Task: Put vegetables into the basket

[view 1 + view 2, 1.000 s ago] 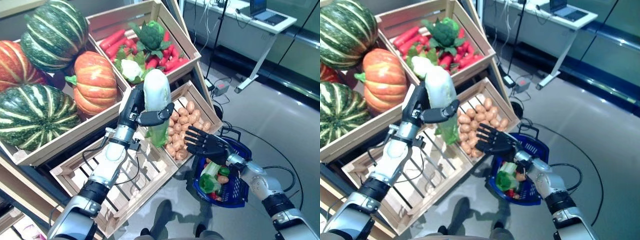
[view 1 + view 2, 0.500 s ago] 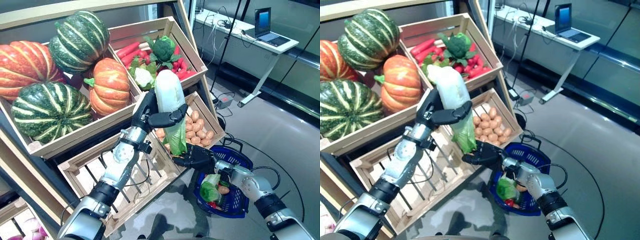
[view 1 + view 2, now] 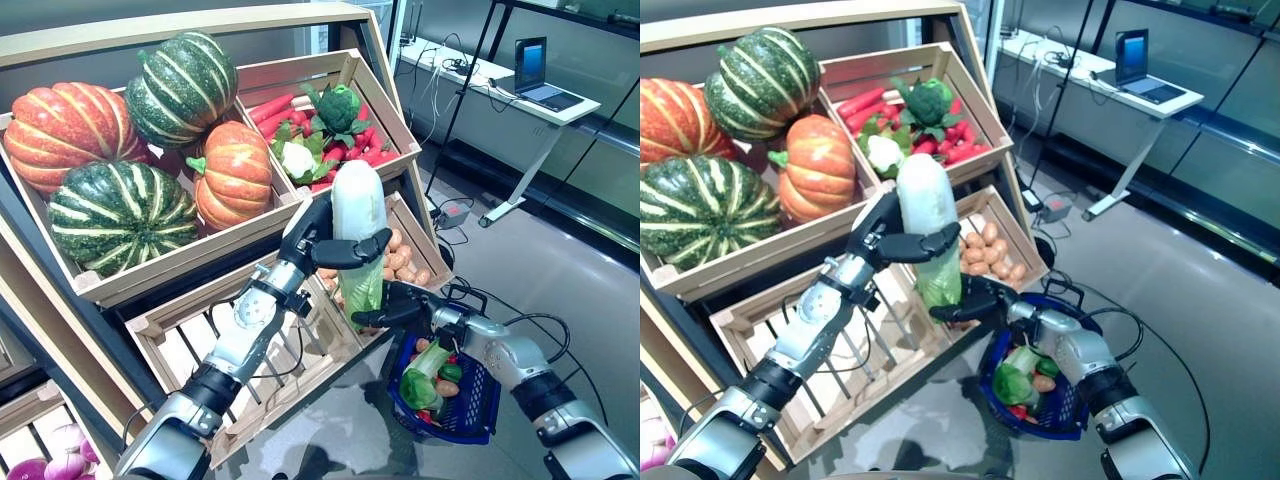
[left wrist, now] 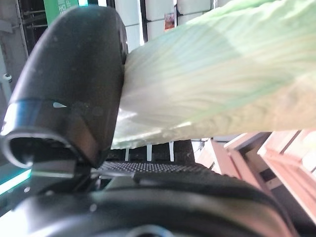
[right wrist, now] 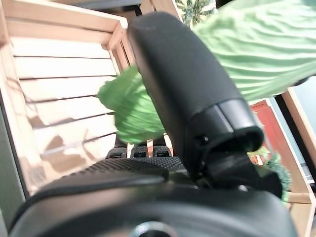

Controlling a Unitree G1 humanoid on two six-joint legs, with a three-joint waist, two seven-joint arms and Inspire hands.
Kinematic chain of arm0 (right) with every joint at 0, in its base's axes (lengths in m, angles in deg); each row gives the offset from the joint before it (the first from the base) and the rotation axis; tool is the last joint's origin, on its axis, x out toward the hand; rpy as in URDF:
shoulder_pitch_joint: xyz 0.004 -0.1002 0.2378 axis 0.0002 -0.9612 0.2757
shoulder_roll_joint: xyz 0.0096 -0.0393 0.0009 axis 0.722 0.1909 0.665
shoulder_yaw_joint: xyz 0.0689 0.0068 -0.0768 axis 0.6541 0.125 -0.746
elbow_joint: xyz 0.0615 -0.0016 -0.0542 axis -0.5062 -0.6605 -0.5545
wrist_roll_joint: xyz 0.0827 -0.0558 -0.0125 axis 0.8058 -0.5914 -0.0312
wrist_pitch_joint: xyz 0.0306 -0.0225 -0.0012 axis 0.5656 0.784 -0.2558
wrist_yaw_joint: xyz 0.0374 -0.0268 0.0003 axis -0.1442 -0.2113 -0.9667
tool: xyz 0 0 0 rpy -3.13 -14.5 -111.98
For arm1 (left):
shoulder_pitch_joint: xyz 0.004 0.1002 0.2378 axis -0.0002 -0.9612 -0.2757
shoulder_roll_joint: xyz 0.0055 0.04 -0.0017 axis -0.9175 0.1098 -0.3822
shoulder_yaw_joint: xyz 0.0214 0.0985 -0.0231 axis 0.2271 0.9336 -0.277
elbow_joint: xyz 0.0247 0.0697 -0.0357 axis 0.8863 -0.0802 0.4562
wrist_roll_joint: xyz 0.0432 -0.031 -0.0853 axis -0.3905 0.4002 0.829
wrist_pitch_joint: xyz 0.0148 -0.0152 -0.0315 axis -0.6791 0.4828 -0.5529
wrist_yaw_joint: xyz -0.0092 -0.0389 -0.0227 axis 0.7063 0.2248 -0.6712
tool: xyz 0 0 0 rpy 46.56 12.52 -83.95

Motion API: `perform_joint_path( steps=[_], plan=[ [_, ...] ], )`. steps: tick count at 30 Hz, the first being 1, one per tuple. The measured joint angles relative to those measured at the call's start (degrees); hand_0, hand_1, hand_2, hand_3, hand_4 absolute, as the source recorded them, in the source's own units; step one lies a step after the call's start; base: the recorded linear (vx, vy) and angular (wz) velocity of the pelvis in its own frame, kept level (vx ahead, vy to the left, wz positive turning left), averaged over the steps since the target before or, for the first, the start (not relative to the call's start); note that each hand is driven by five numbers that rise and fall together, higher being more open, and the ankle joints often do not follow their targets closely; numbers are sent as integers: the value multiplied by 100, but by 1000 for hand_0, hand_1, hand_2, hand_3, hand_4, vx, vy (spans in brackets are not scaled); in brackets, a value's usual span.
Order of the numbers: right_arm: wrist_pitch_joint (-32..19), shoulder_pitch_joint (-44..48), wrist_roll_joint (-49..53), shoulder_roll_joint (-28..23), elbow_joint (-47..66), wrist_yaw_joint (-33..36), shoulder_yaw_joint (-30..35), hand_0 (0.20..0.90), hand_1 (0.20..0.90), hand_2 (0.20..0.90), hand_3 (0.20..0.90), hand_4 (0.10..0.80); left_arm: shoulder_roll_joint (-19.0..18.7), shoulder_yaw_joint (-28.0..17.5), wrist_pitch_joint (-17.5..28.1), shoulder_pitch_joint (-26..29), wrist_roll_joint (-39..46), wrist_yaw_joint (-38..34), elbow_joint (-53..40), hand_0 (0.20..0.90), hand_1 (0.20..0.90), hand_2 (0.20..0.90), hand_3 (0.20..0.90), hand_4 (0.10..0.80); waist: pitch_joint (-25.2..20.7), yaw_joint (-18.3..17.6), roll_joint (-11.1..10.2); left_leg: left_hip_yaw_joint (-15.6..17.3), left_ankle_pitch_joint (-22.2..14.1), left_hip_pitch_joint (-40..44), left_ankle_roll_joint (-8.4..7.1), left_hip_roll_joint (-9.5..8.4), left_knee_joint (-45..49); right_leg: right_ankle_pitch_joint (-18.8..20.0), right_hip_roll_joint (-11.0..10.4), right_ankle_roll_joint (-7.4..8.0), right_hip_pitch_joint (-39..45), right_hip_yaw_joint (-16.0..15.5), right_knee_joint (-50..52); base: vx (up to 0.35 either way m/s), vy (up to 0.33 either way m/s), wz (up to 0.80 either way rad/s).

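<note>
A long white-and-green cabbage (image 3: pixel 358 215) stands upright in the air before the potato crate (image 3: pixel 408 262), with my left hand (image 3: pixel 310 235) shut on its white middle; its thumb (image 4: pixel 74 74) presses the ribbed leaves (image 4: pixel 212 84). My right hand (image 3: pixel 405 305) has come across from the lower right to the leafy lower end, where its thumb (image 5: pixel 182 84) and fingers are still spread open at the green leaves (image 5: pixel 256 54). Just below that arm hangs the blue basket (image 3: pixel 480 405), holding greens and several small vegetables.
The sloped wooden stand holds a crate of striped pumpkins (image 3: pixel 120 215), a crate of carrots, broccoli and cauliflower (image 3: pixel 320 130), and a bare slatted crate (image 3: pixel 190 340) under my left arm. A desk with a laptop (image 3: pixel 530 85) stands at the back right across open floor.
My right hand moved across from spread above the basket to the cabbage's leafy end, still open. The left hand kept hold. The camera has shifted.
</note>
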Motion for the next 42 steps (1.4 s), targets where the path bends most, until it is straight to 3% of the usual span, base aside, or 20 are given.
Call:
perform_joint_path(
  steps=[27,29,42],
  plan=[
    [-12,29,336,44,-32,256,-110,900,900,900,900,800,156,-22,-121,-173,475,18,25,300,300,300,300,400,-62,61,117,-16,0,4,0,0,-2,0,0,-1,7,2,-6,0,0,0],
    [-11,29,504,43,-56,259,-115,300,300,300,300,400,176,-23,-113,-173,506,17,25,300,300,300,300,400,-73,80,136,-18,0,3,0,0,-2,0,1,-1,7,1,-6,0,0,0],
    [-12,29,741,315,-105,537,-211,300,300,300,300,400,253,-106,-48,-163,446,-130,12,300,300,300,300,400,-89,184,155,-58,11,-19,-1,-3,-2,0,-1,-1,24,1,-6,-1,1,2]
  ],
)
